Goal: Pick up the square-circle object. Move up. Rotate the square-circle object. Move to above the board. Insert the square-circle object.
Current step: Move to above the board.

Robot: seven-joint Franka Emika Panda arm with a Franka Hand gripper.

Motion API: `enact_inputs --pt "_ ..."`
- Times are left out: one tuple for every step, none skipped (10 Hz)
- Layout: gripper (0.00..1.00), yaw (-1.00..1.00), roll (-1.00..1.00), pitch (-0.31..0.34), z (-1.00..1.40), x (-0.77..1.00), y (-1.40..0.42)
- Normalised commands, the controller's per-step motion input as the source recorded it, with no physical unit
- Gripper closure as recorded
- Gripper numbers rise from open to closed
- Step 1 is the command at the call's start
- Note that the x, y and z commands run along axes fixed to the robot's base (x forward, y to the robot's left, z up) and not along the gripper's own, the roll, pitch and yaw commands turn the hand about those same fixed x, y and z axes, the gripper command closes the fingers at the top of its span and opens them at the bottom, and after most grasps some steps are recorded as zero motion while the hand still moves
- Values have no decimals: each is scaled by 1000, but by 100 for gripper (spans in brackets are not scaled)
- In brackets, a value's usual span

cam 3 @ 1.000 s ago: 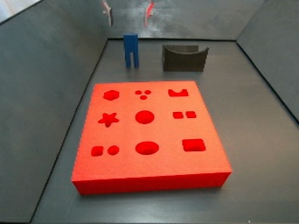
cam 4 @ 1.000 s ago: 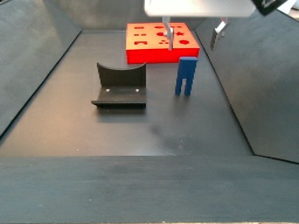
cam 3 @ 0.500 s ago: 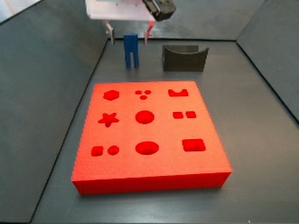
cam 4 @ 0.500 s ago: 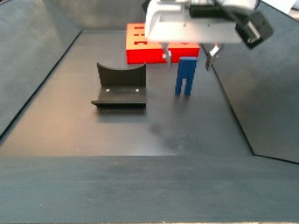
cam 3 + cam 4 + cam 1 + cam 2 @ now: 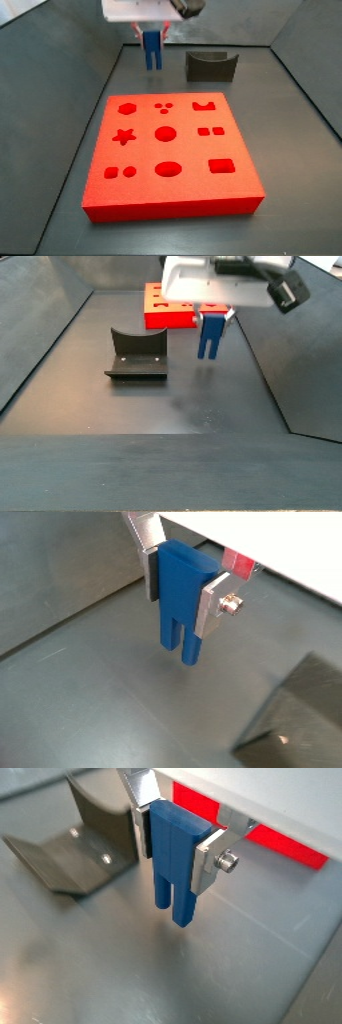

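The square-circle object is a narrow blue peg block with two short prongs pointing down. My gripper is shut on its upper part, with one silver finger on each narrow edge. It hangs upright a little above the grey floor in both wrist views. In one side view the gripper holds the blue block at the far end of the floor, beyond the board. The board is a large flat red slab with shape cut-outs. It also shows behind the gripper as a red slab.
The dark grey fixture stands on the floor beside the held block, also seen in a side view and in both wrist views. Grey walls enclose the floor on all sides.
The gripper came down over the standing blue block and shut on it. The block has now risen slightly off the floor.
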Motion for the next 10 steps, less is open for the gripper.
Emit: enact_inputs --pt "100 -21 -318 -130 1000 152 154" --pt "100 -19 -268 -55 1000 147 150" --pt "100 -17 -220 -3 1000 144 146" --pt "100 -16 -187 34 1000 142 143" --pt "100 -24 -174 47 1000 137 142" --pt "100 -28 -159 51 1000 133 139" --pt "100 -35 -139 59 1000 127 136" --pt "100 -36 -124 64 1000 124 132" --pt "100 -37 -103 71 1000 116 127" --pt "100 -38 -88 76 1000 109 123"
